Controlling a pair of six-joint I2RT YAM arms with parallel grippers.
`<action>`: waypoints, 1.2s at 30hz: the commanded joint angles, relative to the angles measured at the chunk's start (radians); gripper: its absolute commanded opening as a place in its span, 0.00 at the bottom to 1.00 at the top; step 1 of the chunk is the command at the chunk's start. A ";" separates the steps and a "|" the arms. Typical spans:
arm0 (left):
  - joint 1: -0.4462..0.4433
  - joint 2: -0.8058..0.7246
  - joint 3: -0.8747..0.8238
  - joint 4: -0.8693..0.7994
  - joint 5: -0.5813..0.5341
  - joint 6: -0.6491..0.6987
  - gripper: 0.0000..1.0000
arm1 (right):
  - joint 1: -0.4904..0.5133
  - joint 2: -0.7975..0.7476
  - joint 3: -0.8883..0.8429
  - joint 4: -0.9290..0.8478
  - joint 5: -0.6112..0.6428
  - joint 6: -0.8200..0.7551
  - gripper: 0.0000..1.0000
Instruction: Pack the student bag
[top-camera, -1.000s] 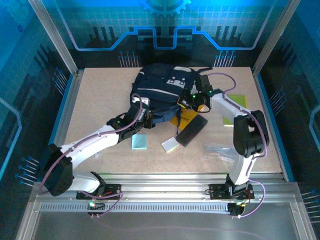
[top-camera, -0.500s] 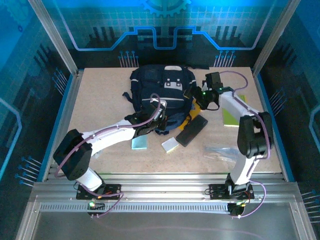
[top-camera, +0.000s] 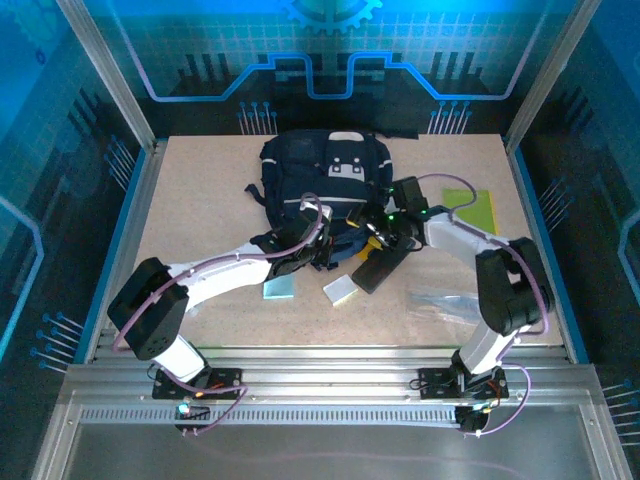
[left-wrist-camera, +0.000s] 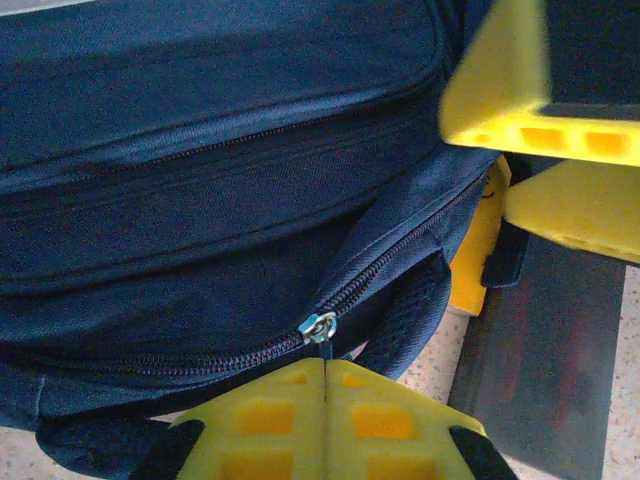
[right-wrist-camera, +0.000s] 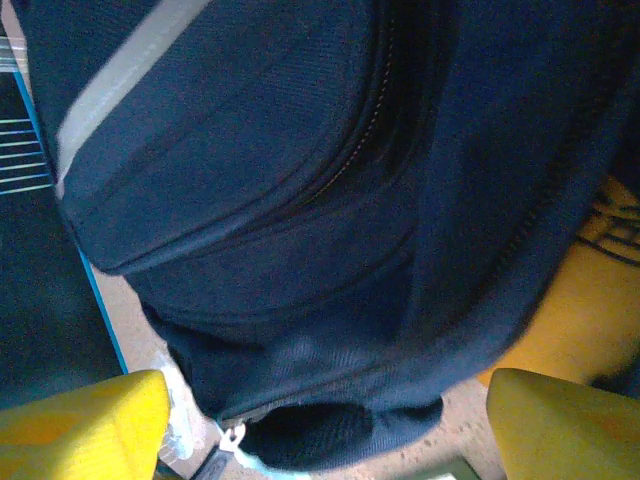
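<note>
The student bag (top-camera: 325, 180) lies at the back middle of the table, dark navy with grey-white stripes. My left gripper (top-camera: 320, 250) is at its near edge. In the left wrist view the left gripper (left-wrist-camera: 325, 366) is shut on the thin pull tab of the bag's zipper slider (left-wrist-camera: 318, 326), and the zipper is partly parted to the right of it. My right gripper (top-camera: 385, 225) is at the bag's near right corner. In its own view the right gripper (right-wrist-camera: 325, 430) stands open, its fingers (right-wrist-camera: 85, 420) wide apart around the bag's bottom corner (right-wrist-camera: 330, 300), gripping nothing.
A black pencil case (top-camera: 381, 264) lies just in front of the bag, beside a pale block (top-camera: 341, 290) and a light blue pad (top-camera: 279, 285). A yellow flat item (left-wrist-camera: 476, 250) sticks out under the bag. A green notebook (top-camera: 470, 210) and clear plastic (top-camera: 445, 300) lie at the right.
My right gripper has come in from the bag's right side down to its near right corner. The left gripper has shifted slightly right along the bag's near edge.
</note>
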 joint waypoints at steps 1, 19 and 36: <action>-0.004 0.001 -0.032 0.059 -0.037 -0.016 0.00 | 0.015 0.073 0.034 0.094 0.026 0.079 0.80; 0.218 -0.037 -0.204 0.130 -0.172 0.009 0.00 | -0.076 0.028 0.001 0.080 0.072 0.010 0.00; 0.036 0.038 0.102 -0.149 0.072 -0.201 0.44 | 0.026 0.060 0.059 0.101 0.075 0.049 0.00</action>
